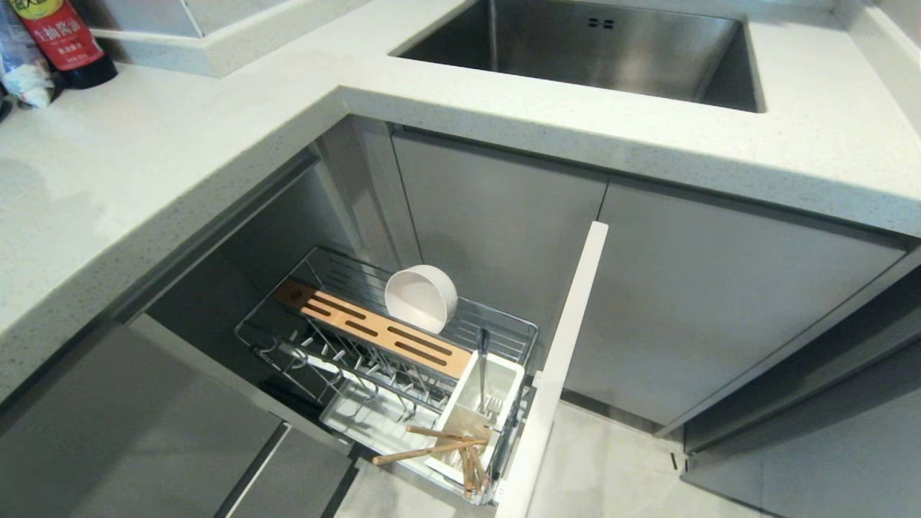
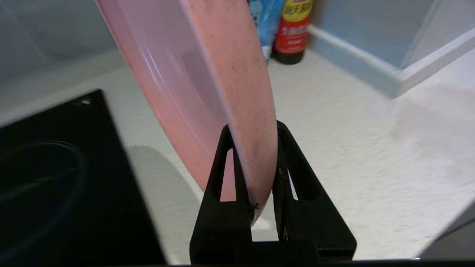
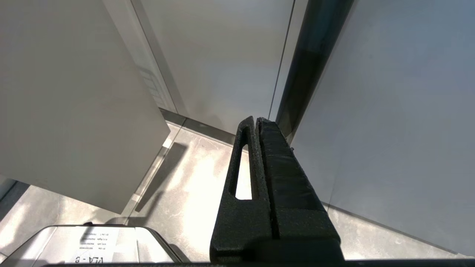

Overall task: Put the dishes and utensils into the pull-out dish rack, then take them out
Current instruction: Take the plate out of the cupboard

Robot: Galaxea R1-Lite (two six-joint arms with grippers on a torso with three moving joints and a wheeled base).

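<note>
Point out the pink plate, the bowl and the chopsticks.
pink plate (image 2: 207, 74), left wrist view, its face
bowl (image 1: 421, 298), head view, its inside
chopsticks (image 1: 428, 452), head view, mid-shaft

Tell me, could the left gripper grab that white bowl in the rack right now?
Probably not: the left gripper is shut on the pink plate above the countertop, so it cannot take the white bowl.

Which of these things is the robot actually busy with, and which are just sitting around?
Part of the job:
- pink plate, clamped in the left pincer
- rack, pulled out
- bowl, on edge in the rack
- chopsticks and fork in the caddy

Just lying about:
- sink
- sauce bottle
- hob
- right pincer, shut, idle
</note>
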